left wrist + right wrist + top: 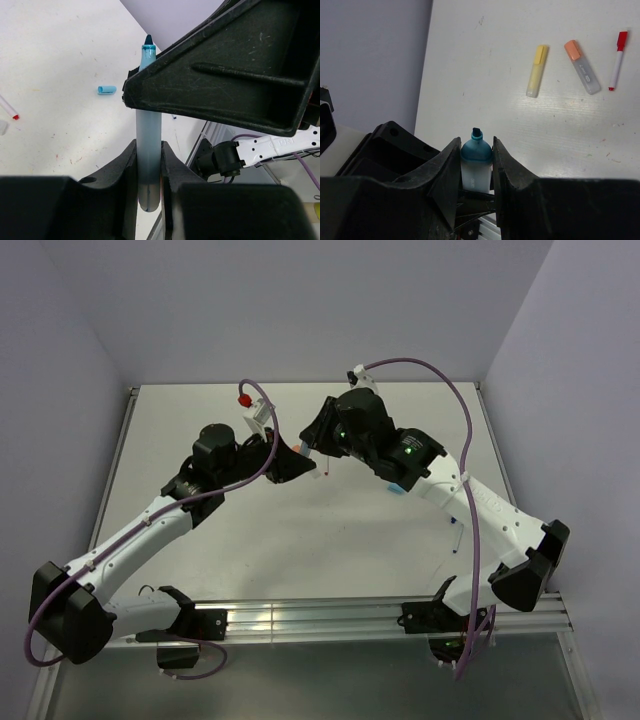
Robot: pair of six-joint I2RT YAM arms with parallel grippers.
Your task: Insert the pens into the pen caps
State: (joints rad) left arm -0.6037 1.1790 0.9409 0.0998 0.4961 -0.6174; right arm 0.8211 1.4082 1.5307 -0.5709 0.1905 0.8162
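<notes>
A light blue pen [148,125] with a bare teal tip stands between my left gripper's [149,150] fingers, which are shut on its lower body. My right gripper [476,147] is shut on the same pen [477,167] near its teal shoulder, the tip poking out above the fingers. The two grippers meet above the table's middle in the top view, left [293,462] and right [318,440]. A light blue cap [106,90] lies on the table beyond the pen, apart from it. A yellow-capped pen [537,70], an orange-capped pen [582,73] and a thin red capped pen [617,61] lie side by side.
The right gripper's black finger [225,65] fills the upper right of the left wrist view. A thin white pen with a red end [7,107] lies at that view's left edge. The metal rail [330,618] runs along the table's near edge.
</notes>
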